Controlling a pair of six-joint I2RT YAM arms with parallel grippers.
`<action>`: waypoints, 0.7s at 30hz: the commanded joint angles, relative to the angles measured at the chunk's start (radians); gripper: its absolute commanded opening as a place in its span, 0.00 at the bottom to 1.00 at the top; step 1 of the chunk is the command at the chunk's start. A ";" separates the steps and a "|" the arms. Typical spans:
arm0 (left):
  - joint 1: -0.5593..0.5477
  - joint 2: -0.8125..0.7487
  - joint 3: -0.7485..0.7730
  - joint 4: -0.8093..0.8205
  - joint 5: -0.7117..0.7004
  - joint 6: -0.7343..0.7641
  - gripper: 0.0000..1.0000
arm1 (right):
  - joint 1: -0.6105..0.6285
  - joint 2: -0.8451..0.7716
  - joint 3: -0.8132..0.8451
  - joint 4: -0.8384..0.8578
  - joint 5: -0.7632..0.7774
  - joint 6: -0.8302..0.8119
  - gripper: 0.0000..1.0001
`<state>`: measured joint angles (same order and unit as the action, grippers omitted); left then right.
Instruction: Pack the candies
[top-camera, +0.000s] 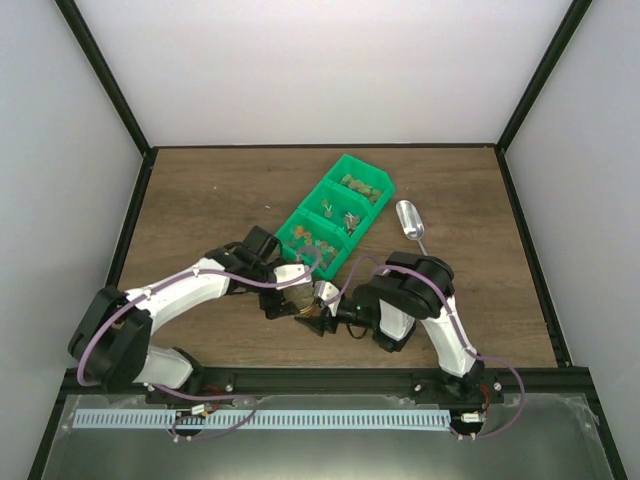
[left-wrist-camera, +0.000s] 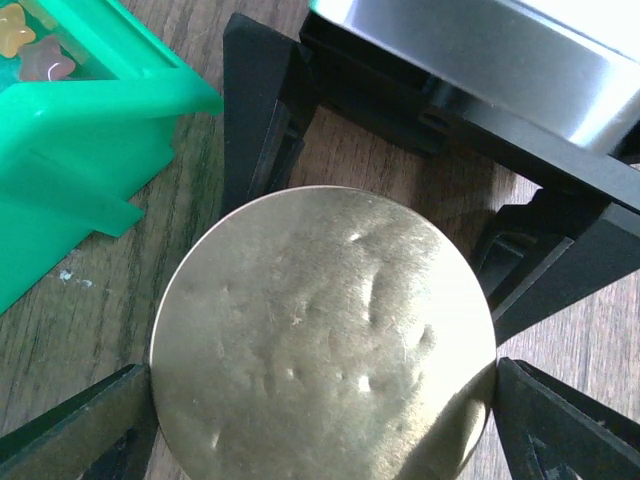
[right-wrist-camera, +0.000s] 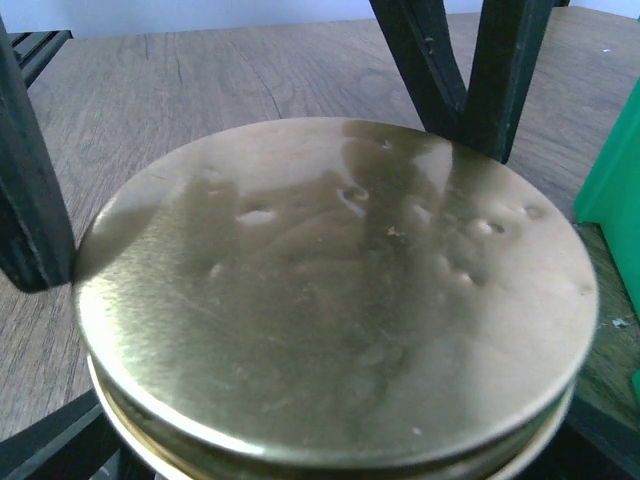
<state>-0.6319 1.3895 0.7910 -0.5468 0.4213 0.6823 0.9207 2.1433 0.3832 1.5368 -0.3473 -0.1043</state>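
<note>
The candies (top-camera: 347, 216) lie in the compartments of a green bin (top-camera: 322, 190); a few candies (left-wrist-camera: 30, 50) also show at the top left of the left wrist view. A jar (top-camera: 298, 300) capped by a tan round lid (left-wrist-camera: 320, 340) stands on the table just in front of the bin. My left gripper (left-wrist-camera: 320, 420) is still wide open and closing, its fingers straddling the lid without gripping it. My right gripper (right-wrist-camera: 330, 450) is closed on the same jar (right-wrist-camera: 330, 290) from the opposite side, holding it. The jar's inside is hidden.
A metal scoop (top-camera: 410, 222) lies on the wooden table (top-camera: 200, 200) to the right of the bin. The bin's near corner (left-wrist-camera: 120, 110) sits close to the jar. Dark frame rails and white walls border the table.
</note>
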 joint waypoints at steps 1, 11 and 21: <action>-0.016 0.022 0.028 0.033 -0.001 -0.014 0.92 | 0.009 0.000 0.008 0.051 0.017 -0.017 0.83; -0.018 0.059 0.049 -0.006 -0.007 0.099 0.80 | 0.009 -0.003 0.000 0.063 -0.001 -0.036 0.79; -0.012 0.196 0.217 -0.197 -0.066 0.497 0.79 | 0.008 -0.015 -0.028 0.084 -0.117 -0.062 0.73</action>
<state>-0.6395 1.5131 0.9428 -0.7025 0.4015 0.9497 0.9154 2.1426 0.3759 1.5429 -0.3496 -0.1234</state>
